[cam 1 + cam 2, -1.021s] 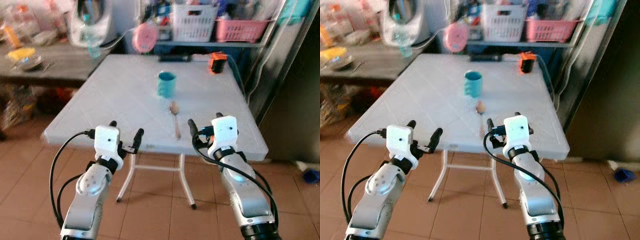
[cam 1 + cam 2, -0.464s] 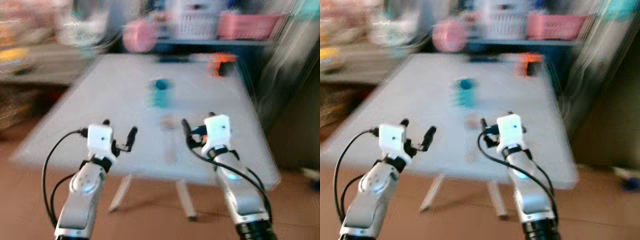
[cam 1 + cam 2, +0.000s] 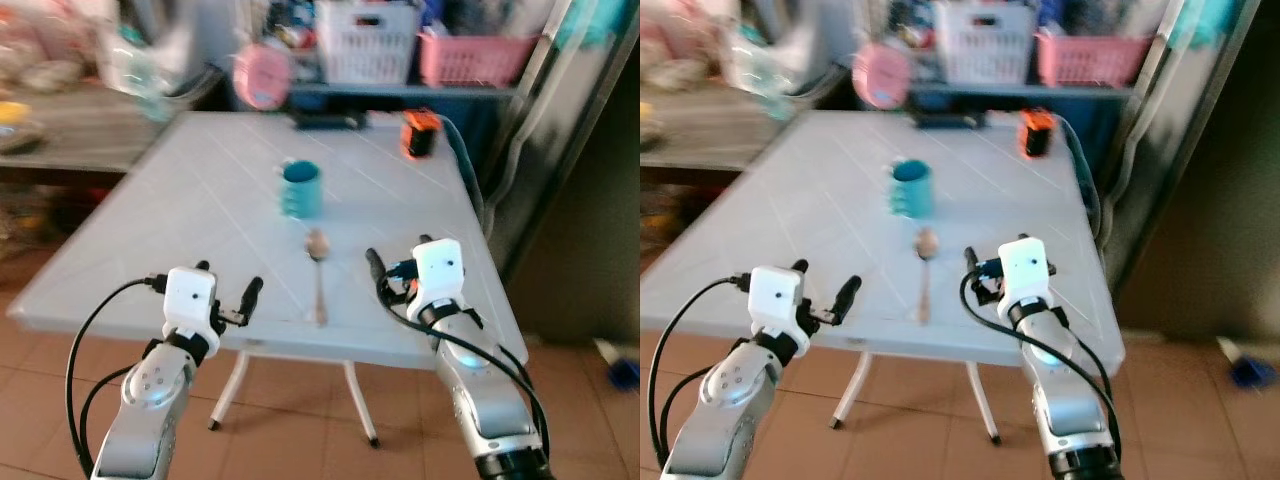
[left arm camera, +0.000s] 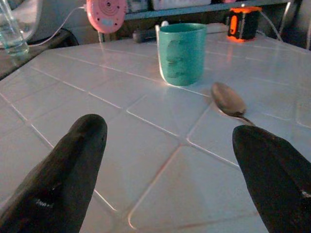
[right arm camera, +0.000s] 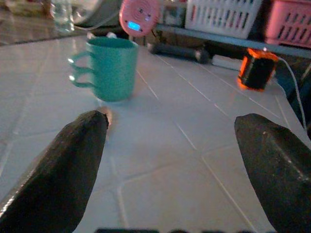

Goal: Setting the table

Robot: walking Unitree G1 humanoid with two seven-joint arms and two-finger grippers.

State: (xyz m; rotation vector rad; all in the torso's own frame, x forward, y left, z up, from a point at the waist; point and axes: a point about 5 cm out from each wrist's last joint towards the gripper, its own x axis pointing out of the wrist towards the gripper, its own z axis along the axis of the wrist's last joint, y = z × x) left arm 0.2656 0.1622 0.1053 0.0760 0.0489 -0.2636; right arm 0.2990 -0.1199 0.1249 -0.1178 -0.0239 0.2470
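Tabletop (image 3: 200, 200): white, tiled pattern, folding legs on a terracotta floor; shelf with baskets beyond it.
Left gripper (image 3: 228, 294): fingers spread wide, holding nothing, at the near edge.
Right gripper (image 3: 395, 270): fingers parted, nothing between them, over the near edge.
Spoon (image 3: 317, 272): flat on the tabletop between the two grippers, bowl pointing away.
Teal mug (image 3: 301, 189): upright, just beyond the spoon's bowl, ahead of both grippers.
Orange device (image 3: 420, 133): far ahead of the right gripper.
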